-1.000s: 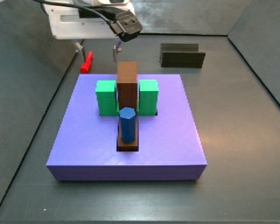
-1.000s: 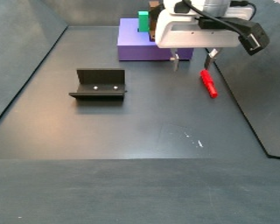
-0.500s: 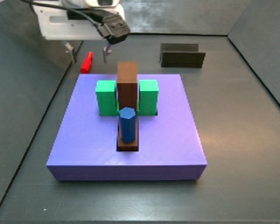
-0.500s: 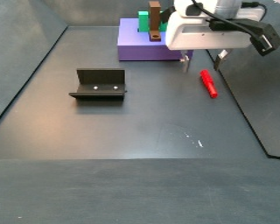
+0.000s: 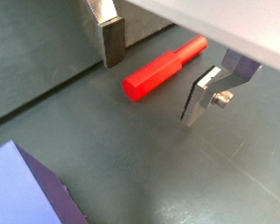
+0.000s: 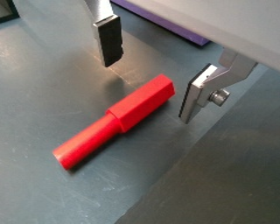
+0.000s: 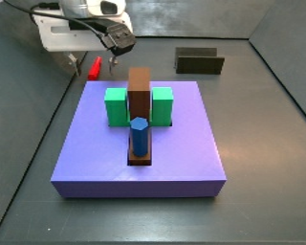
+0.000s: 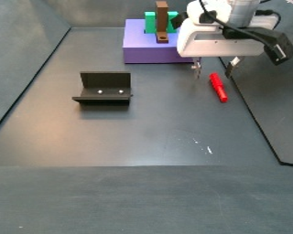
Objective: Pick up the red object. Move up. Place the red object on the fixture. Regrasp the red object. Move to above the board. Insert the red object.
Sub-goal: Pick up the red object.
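Observation:
The red object (image 5: 166, 67) is a short red peg lying flat on the dark floor, seen in both wrist views (image 6: 116, 122) and in both side views (image 7: 95, 67) (image 8: 219, 87). My gripper (image 5: 150, 90) hangs open just above it, and the two silver fingers (image 6: 108, 42) straddle the peg's thick end without touching it. From the side the gripper (image 8: 214, 66) stands beside the board (image 8: 142, 50), a purple slab (image 7: 149, 139). The fixture (image 7: 199, 61) is a dark bracket standing apart on the floor (image 8: 103, 88).
On the board stand green blocks (image 7: 116, 105), a tall brown upright block (image 7: 141, 94) and a blue peg (image 7: 139, 135). A corner of the purple slab (image 5: 25, 188) lies close to the fingers. The enclosure walls rise near the peg.
The gripper has shifted sideways from beside the board to over the red peg and has come lower. The peg, the fixture and the board have not moved.

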